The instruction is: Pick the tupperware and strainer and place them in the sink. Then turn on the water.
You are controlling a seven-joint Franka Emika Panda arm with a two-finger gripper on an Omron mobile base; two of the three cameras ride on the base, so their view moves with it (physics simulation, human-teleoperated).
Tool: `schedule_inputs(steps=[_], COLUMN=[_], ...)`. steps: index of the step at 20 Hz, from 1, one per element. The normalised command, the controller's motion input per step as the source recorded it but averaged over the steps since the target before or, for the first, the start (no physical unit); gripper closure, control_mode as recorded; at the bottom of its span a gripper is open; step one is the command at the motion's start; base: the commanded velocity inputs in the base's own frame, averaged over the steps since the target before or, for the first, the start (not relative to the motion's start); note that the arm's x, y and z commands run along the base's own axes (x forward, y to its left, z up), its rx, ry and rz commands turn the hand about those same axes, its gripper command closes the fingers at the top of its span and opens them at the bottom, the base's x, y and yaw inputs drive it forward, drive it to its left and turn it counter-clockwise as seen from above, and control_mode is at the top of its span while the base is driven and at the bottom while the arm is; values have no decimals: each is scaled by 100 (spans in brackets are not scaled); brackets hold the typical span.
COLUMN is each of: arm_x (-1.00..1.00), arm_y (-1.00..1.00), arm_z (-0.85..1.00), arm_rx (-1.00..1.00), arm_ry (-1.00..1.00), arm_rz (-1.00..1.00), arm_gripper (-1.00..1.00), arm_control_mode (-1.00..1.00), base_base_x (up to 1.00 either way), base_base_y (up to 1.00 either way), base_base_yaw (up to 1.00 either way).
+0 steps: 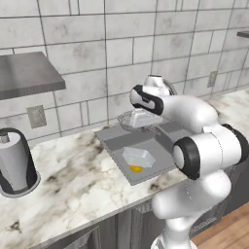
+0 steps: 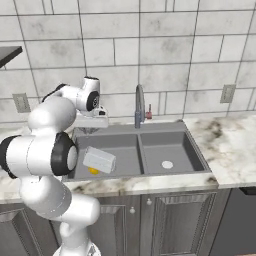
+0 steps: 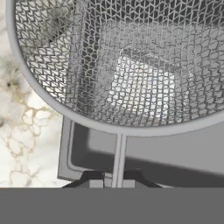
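L to R: 1 paper towel roll (image 1: pixel 14 163) on the counter (image 1: pixel 73 170); 1 sink (image 2: pixel 150 131) w/ 2 basins; 1 tupperware (image 2: pixel 99 159) in the left basin beside a yellow bit (image 2: pixel 93 171), maybe a sponge. 1 faucet (image 2: pixel 139 106), seen in right base view. Hand view: gripper (image 3: pixel 114 179) pinching strainer (image 3: pixel 131 61) by its wire handle, mesh bowl over the sink's left edge.

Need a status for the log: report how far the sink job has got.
Done: the tupperware lies in the left basin of the sink. In hand: the end effector is shut on the handle of the strainer, held above that basin. Left: lower and release it, then turn on the faucet; no water is running.
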Motion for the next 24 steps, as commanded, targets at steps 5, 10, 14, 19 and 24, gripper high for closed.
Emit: schedule_inputs(steps=[5,10,14,19,24], arm_x=[60,32,24,14,12], arm_y=[0,3,1,0,0], arm_z=[-33,-68,-70,-48,-37], arm_rx=[0,0,0,0,0], arm_ry=[0,7,1,0,0], arm_rz=[0,0,0,0,0], arm_gripper=[100,100,100,100,100], arm_control_mode=[-100,-100,-100,-100,-100], base_base_x=[0,0,0,0,0], base_base_y=[0,0,0,0,0], base_base_yaw=[0,0,0,0,0])
